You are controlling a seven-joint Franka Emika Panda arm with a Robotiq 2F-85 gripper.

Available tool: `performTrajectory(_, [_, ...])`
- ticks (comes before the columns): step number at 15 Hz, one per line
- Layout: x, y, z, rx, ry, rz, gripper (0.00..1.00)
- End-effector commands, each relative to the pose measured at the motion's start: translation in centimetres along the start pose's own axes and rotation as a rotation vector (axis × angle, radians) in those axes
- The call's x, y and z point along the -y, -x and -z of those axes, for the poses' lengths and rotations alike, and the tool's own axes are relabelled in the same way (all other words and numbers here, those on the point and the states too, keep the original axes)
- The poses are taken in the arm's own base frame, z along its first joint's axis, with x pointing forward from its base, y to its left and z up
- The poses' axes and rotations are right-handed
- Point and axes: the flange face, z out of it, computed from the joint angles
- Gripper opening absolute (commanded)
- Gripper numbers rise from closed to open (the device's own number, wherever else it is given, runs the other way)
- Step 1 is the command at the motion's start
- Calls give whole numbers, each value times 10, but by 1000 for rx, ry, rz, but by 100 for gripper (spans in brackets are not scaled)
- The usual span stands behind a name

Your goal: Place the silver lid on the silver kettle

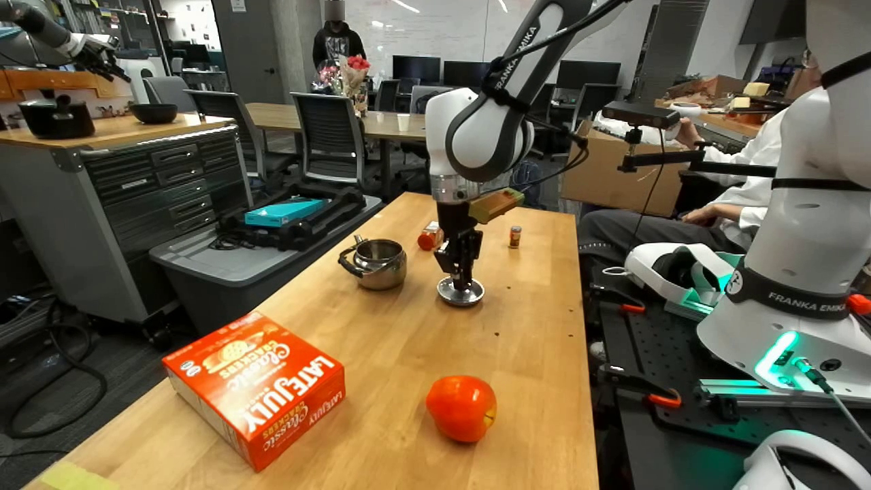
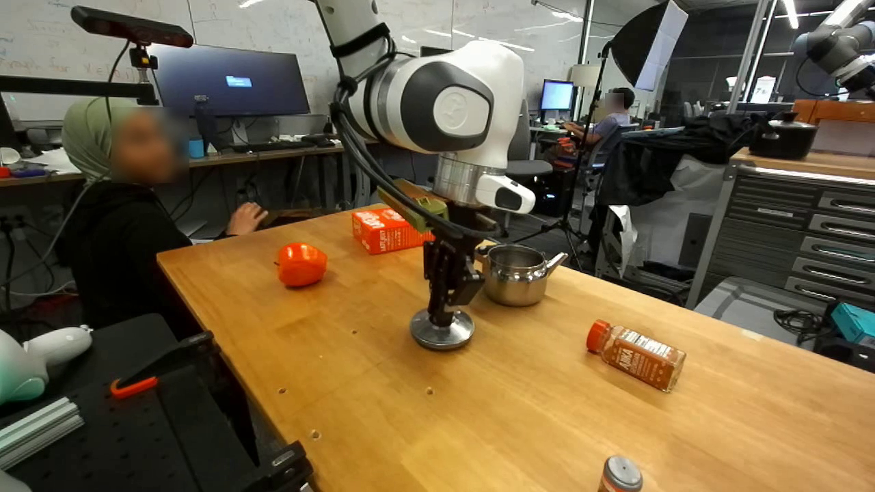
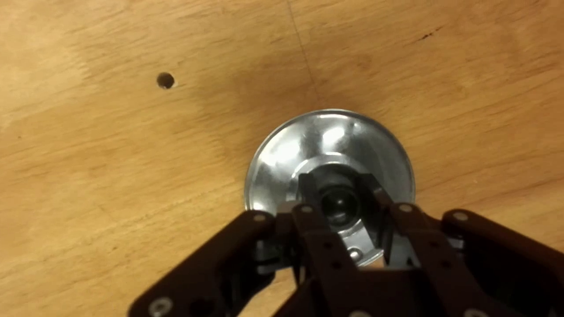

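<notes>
Office chairs (image 1: 330, 136) and a whiteboard (image 1: 425, 30) are standing beyond the wooden table (image 1: 537, 435) in an exterior view; in an exterior view a person (image 2: 130, 225) is sitting at the left, face blurred. The robot arm (image 2: 444, 102) is running off the top edge in both exterior views.

The gripper (image 3: 338, 185) is pointing straight down over the silver lid (image 2: 441, 336), which is lying flat on the table. Its fingers (image 3: 308, 187) are standing partly apart, astride the lid's small round knob (image 3: 340, 204); whether they are pressing on it I cannot tell, since that spot is dark and blurred. Only the wrist view is revealing the knob, as the fingers are covering it in both exterior views.

The silver kettle (image 1: 382, 275) is standing upright near the lid but apart from it, its mouth open. Its black handle (image 1: 349, 260) is showing clearly at the left in an exterior view; in an exterior view its spout (image 2: 557, 262) is projecting right while the gripper is overlapping its left side.

A red-capped bottle (image 2: 636, 355) is lying in full sight at the right in an exterior view. A small jar (image 1: 514, 237) is standing whole at the far right in an exterior view; in an exterior view the bottom edge is cropping it almost to its grey cap (image 2: 623, 470).
</notes>
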Motion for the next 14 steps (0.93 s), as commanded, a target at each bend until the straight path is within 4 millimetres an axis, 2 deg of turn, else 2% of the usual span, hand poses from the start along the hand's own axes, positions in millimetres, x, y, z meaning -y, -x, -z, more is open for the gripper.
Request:
performTrajectory(1, [17, 4, 28, -14, -12, 29, 12])
performTrajectory(10, [49, -15, 75, 6, -87, 34, 12])
performTrajectory(14, [54, -30, 91, 9, -108, 11, 12])
